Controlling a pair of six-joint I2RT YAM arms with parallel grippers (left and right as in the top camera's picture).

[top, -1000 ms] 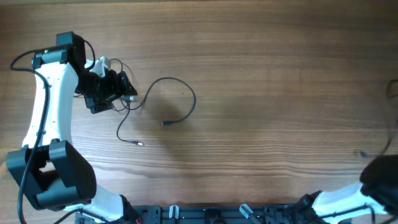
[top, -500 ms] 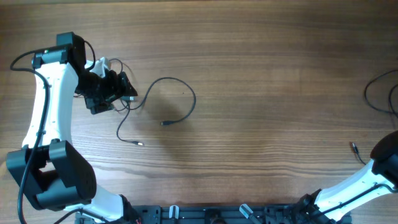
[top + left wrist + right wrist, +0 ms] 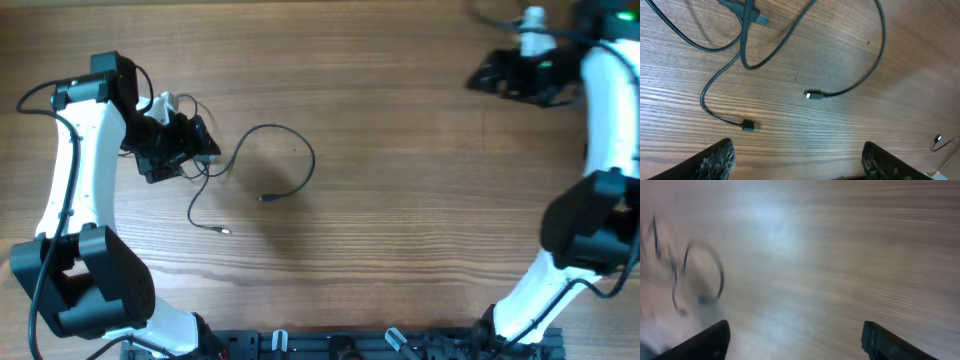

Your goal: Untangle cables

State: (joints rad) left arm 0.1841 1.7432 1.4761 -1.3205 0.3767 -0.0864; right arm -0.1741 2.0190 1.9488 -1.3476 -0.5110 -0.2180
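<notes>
The left claw [image 3: 796, 147] hung released over the thin black cables [image 3: 884, 35], probably choosing a strand; the right claw [image 3: 795, 330], released, stood far from them.

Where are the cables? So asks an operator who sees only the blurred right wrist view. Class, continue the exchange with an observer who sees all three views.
Observer: The cables lie on the left half of the table, beside the left gripper.
Operator: Is it holding one?
Observer: No; it is open, with nothing between its fingers.
Operator: Where is my gripper?
Observer: The right gripper hovers near the table's far edge on the right, well away from them.
</notes>
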